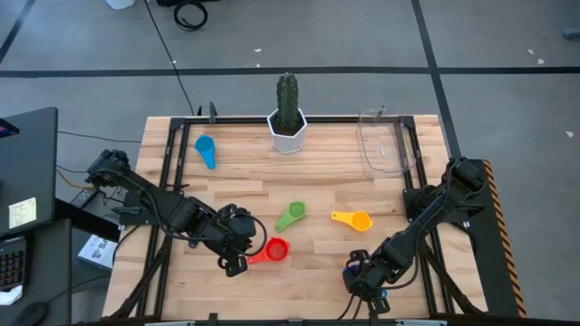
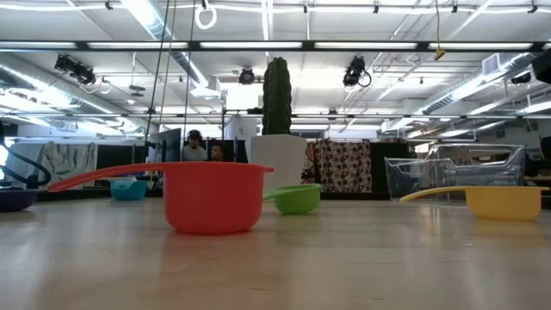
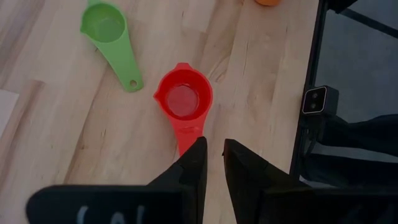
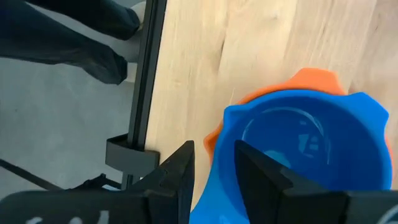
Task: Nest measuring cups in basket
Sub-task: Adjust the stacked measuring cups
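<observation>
Right end effector (image 4: 211, 180) hides blue cup (image 4: 305, 155) handle.

Overhead, table-level, two close wrist views

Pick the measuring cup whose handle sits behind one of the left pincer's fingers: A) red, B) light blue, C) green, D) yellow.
A. In the left wrist view the red cup's handle runs down behind one of the left pincer's fingers, while the green cup lies apart on the wood; the high view puts that pincer right beside the red cup.
</observation>
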